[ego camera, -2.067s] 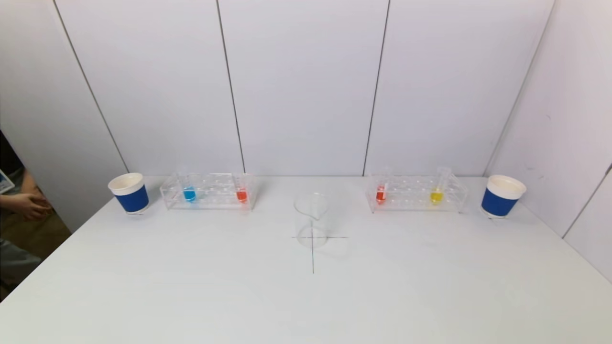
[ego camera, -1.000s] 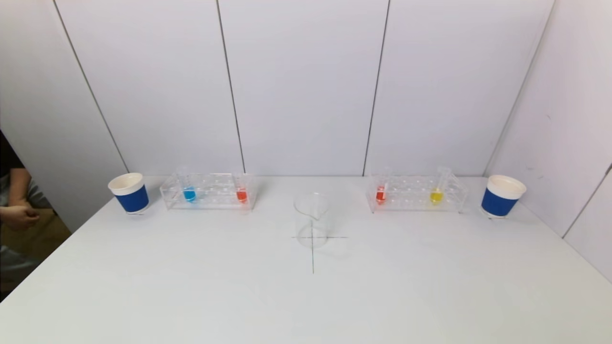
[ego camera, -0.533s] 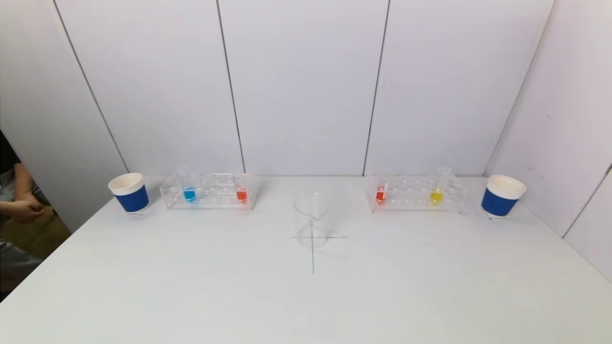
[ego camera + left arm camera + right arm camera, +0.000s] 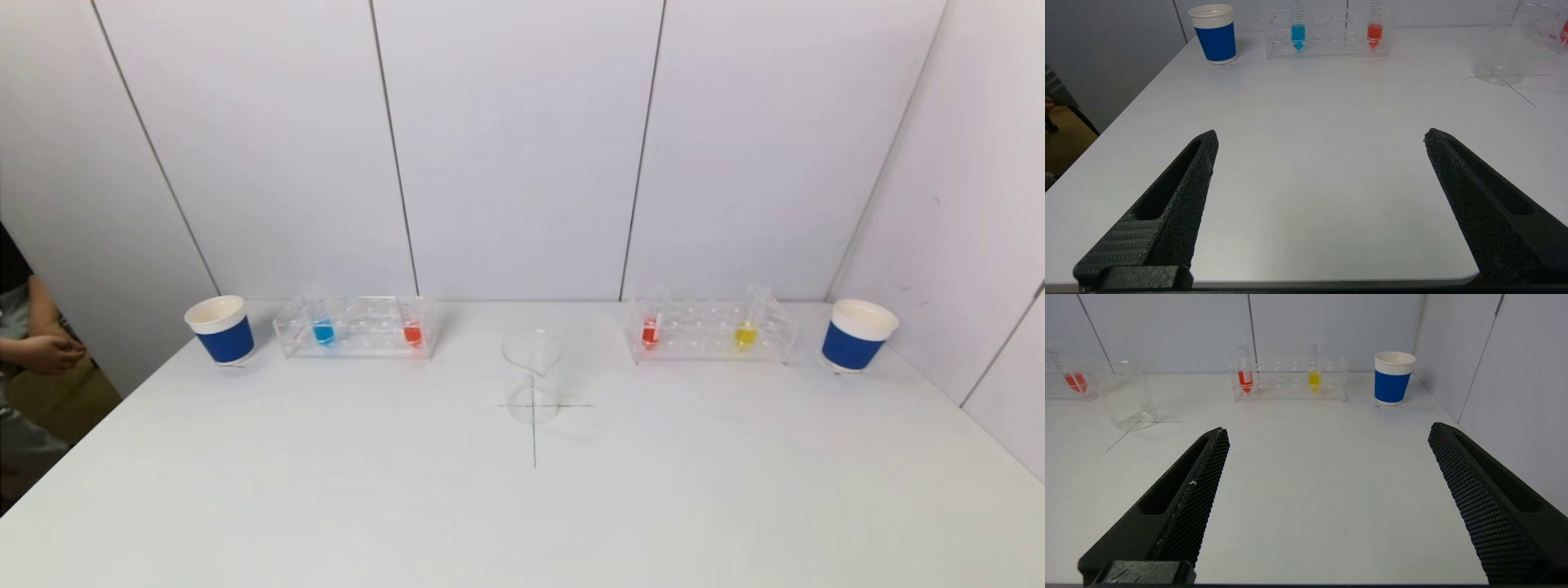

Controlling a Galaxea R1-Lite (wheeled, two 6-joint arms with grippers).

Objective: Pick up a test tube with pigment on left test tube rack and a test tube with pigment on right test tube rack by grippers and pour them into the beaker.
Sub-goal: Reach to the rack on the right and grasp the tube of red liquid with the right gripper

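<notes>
Nothing on the bench (image 4: 522, 506) has shifted over the last two seconds, so the task is unstarted. Both racks, left (image 4: 357, 327) and right (image 4: 710, 330), stand along the back edge, tubes seated; the beaker (image 4: 532, 376) is mid-bench. Left end effector (image 4: 1321, 136) and right end effector (image 4: 1329, 430) hover at the near edge, spread wide and empty.

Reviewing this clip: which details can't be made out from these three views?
- Head view: neither gripper shows; both sit below the frame edge.
- Left wrist view: the beaker is cut by the frame edge, so its rim is partly lost.
- Right wrist view: the left rack is cut off; only one red tube shows.
- Head view: the tube graduations in the right rack are too small to read.
</notes>
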